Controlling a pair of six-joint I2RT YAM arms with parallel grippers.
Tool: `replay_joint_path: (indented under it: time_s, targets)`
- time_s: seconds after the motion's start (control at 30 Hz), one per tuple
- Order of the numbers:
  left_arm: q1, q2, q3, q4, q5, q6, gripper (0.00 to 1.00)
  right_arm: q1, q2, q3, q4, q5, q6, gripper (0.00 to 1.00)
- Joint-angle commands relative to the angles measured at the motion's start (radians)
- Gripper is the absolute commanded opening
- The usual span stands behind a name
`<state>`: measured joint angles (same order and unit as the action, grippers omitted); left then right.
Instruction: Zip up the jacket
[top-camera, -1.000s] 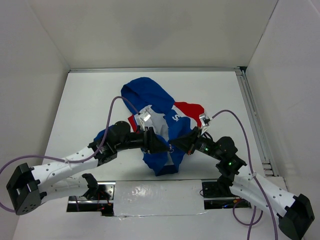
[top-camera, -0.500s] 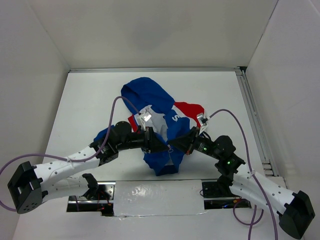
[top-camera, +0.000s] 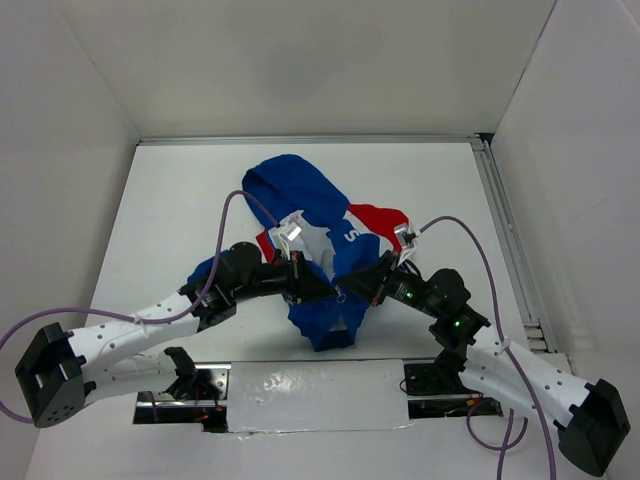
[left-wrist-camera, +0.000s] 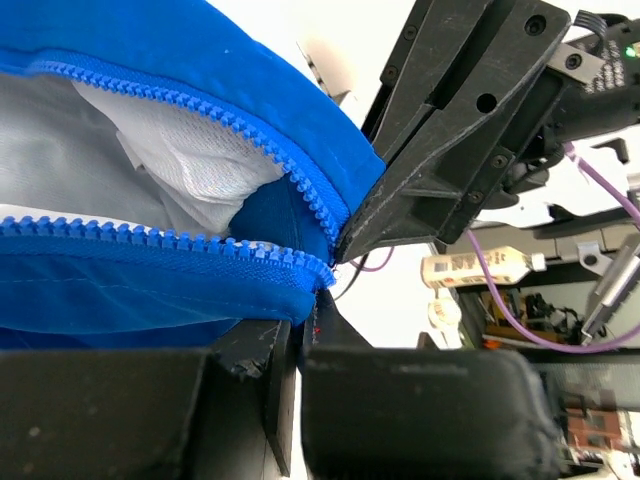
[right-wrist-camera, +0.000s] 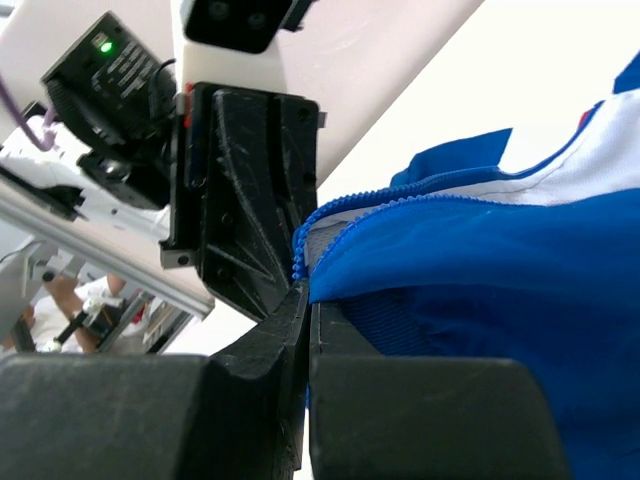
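**A:** The left tool (left-wrist-camera: 300, 336) has its jaws together, nipping the corner of one zipper (left-wrist-camera: 180, 240) edge of the jacket (top-camera: 300, 195).

**B:** And the right tool (right-wrist-camera: 307, 300)?

**A:** Its jaws are together, clamped on the other zipper edge. It sits tip to tip with the left tool.

**B:** Where's the jacket?

**A:** Mid-table, hood toward the far wall, near end bunched between both tools.

**B:** Room to move?

**A:** White table (top-camera: 190, 200) shows on either side of the jacket. Walls (top-camera: 90, 80) close the left, far and right sides, and a metal rail (top-camera: 505, 240) runs along the right edge.

**B:** Materials?

**A:** Soft blue cloth with red and white panels and a white mesh lining. The blue toothed zipper gapes in a V. The tools are matte black, hard and wedge-shaped.
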<state>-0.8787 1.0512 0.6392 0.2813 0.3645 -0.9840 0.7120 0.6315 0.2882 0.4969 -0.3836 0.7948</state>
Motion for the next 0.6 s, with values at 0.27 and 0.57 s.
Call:
replay_joint_path:
  time_s: [0.27,0.57]
  targets:
    - [-0.081,0.066,-0.042,-0.001,0.07,-0.019,0.0,0.007,0.074,0.17,-0.006,0.226,0.066,0.0]
    - [-0.134,0.069,-0.003,-0.144,-0.041,-0.061,0.0,0.004,0.083,0.23,-0.213,0.212,0.011,0.11]
